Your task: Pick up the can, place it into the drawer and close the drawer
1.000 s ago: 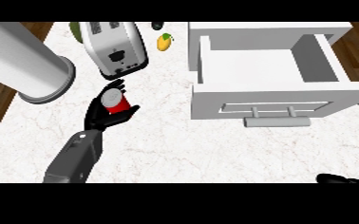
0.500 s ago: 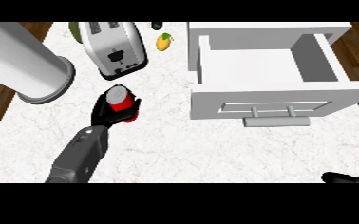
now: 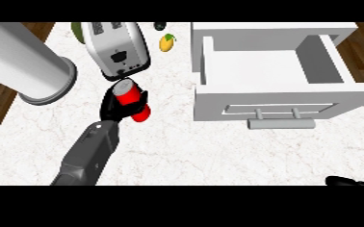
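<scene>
A red can (image 3: 133, 99) with a silver top is held above the marble counter (image 3: 185, 149), tilted. My left hand (image 3: 116, 104) is curled round it, fingers wrapping both sides. The white drawer (image 3: 274, 69) stands open at the right, its inside bare, with a bar handle (image 3: 280, 123) on its front. The can is to the left of the drawer's front. Only a dark tip of my right hand (image 3: 344, 181) shows at the lower right corner.
A white toaster (image 3: 116, 50) stands just behind the can. A large grey cylinder (image 3: 32, 69) rises at the left. A yellow-orange fruit (image 3: 167, 42) lies near the back, with a small dark object (image 3: 160, 26) and something green (image 3: 77, 30) behind.
The left hand has lifted the can and carried it slightly right, tilting it. The forearm has swung in under it.
</scene>
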`<state>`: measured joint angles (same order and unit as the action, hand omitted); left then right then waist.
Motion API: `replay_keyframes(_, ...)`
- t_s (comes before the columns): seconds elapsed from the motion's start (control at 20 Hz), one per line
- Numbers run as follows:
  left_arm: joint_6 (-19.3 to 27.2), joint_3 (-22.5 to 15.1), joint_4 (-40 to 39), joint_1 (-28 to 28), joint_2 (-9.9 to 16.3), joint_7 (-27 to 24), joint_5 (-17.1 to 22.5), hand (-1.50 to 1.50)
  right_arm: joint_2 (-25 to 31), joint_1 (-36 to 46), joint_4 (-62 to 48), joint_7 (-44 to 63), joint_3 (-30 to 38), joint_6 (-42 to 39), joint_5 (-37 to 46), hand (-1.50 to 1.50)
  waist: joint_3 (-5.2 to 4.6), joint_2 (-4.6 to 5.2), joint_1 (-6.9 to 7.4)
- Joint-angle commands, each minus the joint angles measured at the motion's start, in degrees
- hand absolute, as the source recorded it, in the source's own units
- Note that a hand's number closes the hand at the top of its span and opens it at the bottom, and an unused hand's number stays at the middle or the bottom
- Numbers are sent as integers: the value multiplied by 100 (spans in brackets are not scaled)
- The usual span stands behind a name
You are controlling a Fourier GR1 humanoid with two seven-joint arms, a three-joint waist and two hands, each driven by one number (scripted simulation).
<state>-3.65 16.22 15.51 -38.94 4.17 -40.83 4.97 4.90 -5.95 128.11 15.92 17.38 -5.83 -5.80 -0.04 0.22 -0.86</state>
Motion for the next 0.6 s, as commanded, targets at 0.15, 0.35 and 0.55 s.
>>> replay_keyframes(0.15, 304, -342, 1137, 136, -343, 842, 50, 150, -124, -207, 116, -182, -55, 3, 258, -150, 7, -47, 104)
replay_keyframes(0.35, 425, -615, 1803, -96, -364, 1407, -66, 150, -38, -124, -55, -267, 104, -32, 157, -150, 9, -55, 126)
replay_keyframes(0.55, 891, -1068, 2109, -811, -412, 2250, 192, 150, -47, 187, 128, 172, -125, 182, 312, -150, 6, -56, 88)
